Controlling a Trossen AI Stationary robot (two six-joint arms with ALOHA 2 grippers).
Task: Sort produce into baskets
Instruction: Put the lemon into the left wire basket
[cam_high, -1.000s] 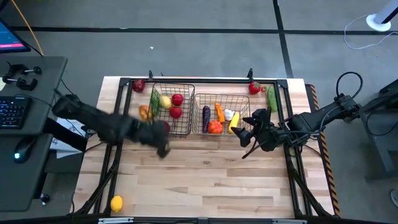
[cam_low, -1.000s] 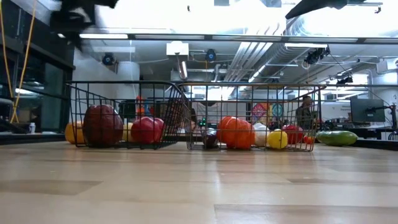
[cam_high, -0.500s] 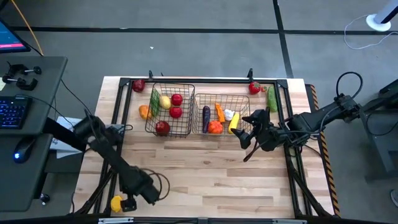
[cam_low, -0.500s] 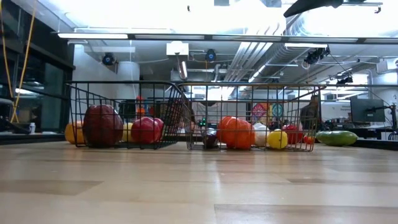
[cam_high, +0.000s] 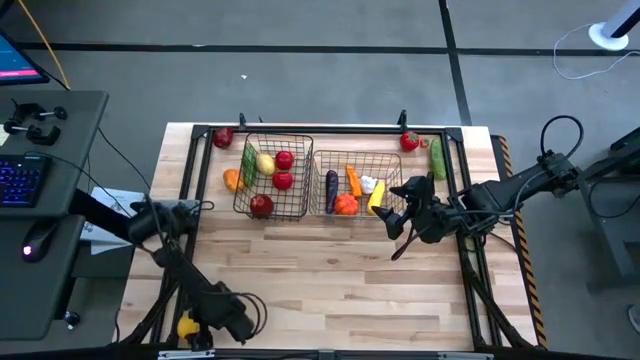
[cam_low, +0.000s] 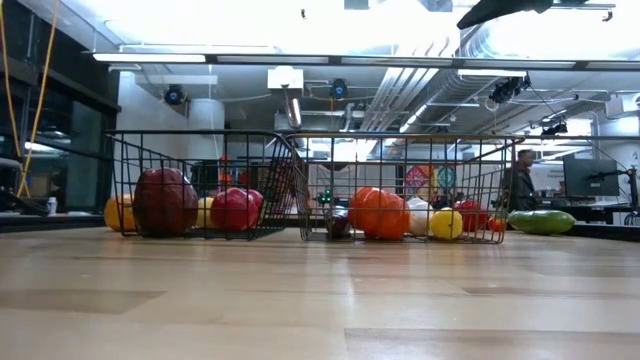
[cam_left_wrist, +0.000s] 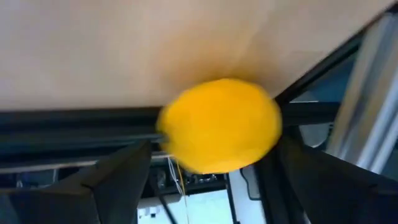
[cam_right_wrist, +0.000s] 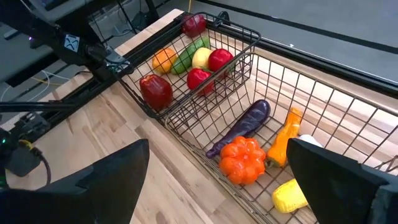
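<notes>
I have swung my left gripper (cam_high: 197, 328) from the baskets (cam_high: 272, 176) down to the lemon (cam_high: 187, 326) at the counter's (cam_high: 330, 270) near-left corner, jaws wide and empty, pickup next; right gripper (cam_high: 397, 222) waits open beside the wider basket.

Yellow fruit (cam_left_wrist: 219, 125) — blurred, its kind unclear; left gripper (cam_high: 196, 334) just inside table edge.
</notes>
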